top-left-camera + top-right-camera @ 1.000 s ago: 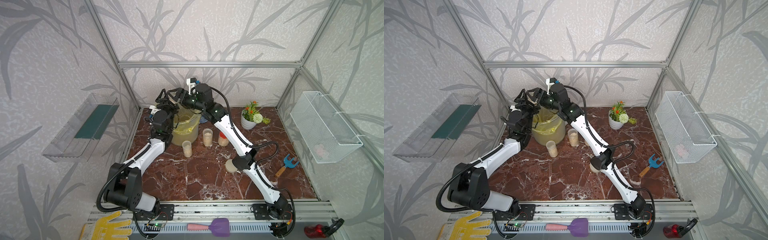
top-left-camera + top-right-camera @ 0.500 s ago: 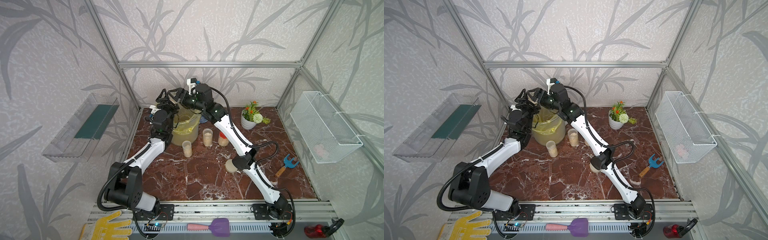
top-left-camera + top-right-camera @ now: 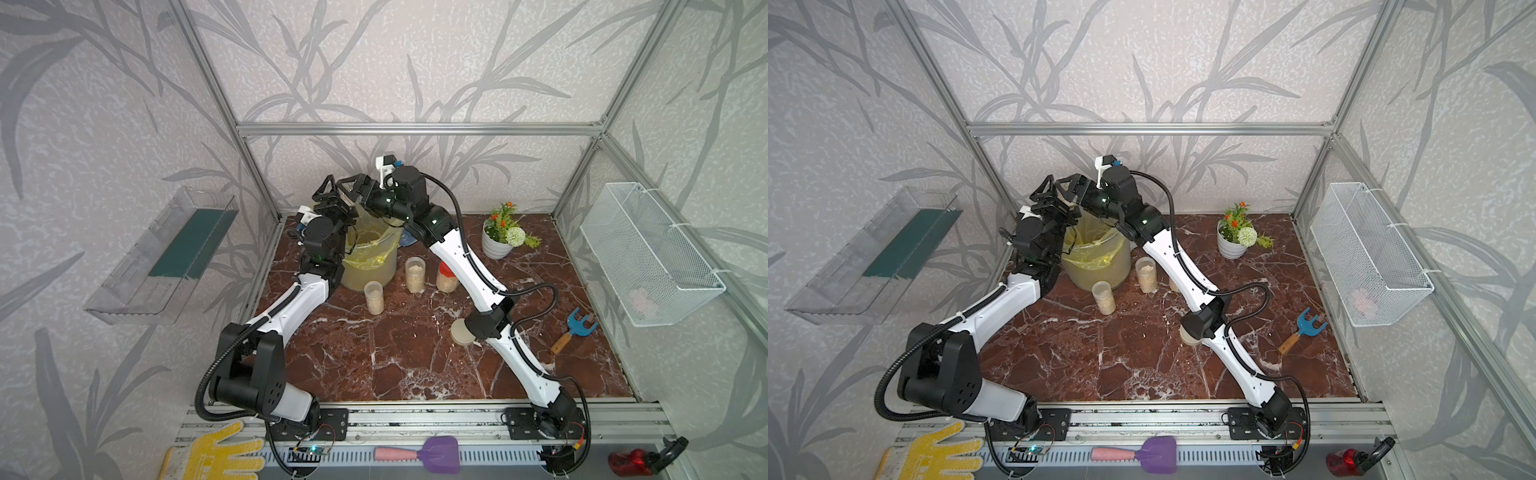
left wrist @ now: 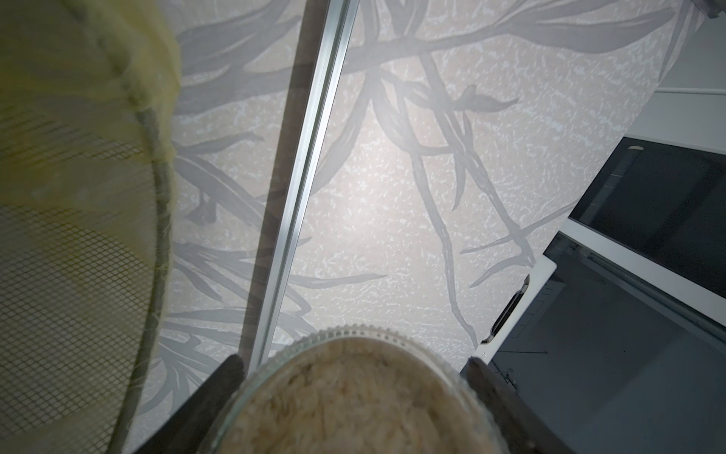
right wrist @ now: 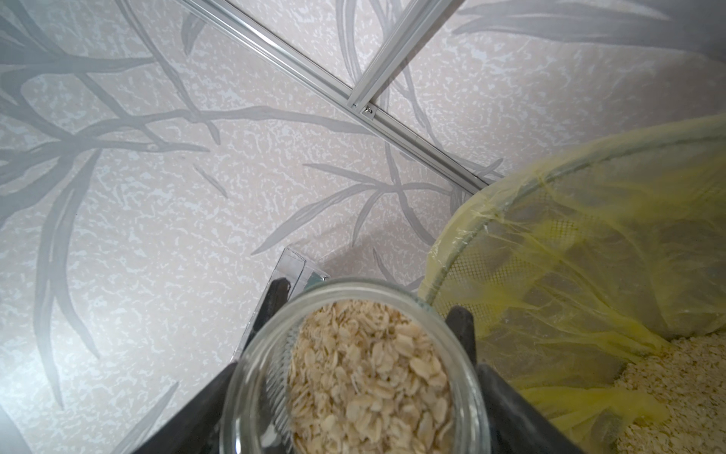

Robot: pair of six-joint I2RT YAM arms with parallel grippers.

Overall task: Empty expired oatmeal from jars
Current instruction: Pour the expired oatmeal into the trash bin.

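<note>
An open clear jar [image 4: 353, 408] full of pale oatmeal [image 5: 365, 373] is held up beside the rim of the yellow-lined bucket [image 3: 374, 266]. My left gripper [image 4: 353, 365] is shut on its glass wall. My right gripper [image 5: 367, 300] has a finger close on each side of the same jar [image 5: 259, 393]; I cannot tell whether they press it. In both top views the two grippers [image 3: 332, 199] [image 3: 355, 187] meet above the bucket's back-left rim and hide the jar. Two slim jars [image 3: 373, 297] [image 3: 414, 274] and a red-capped jar [image 3: 446, 276] stand by the bucket.
A beige lid [image 3: 462, 332] lies under my right arm's elbow. Loose oatmeal lies in the bucket's liner [image 5: 675, 377]. A white flower pot [image 3: 496, 245] stands at the back right, and a blue garden fork [image 3: 575, 330] lies at the right. The cage's corner post [image 4: 298, 196] is close behind.
</note>
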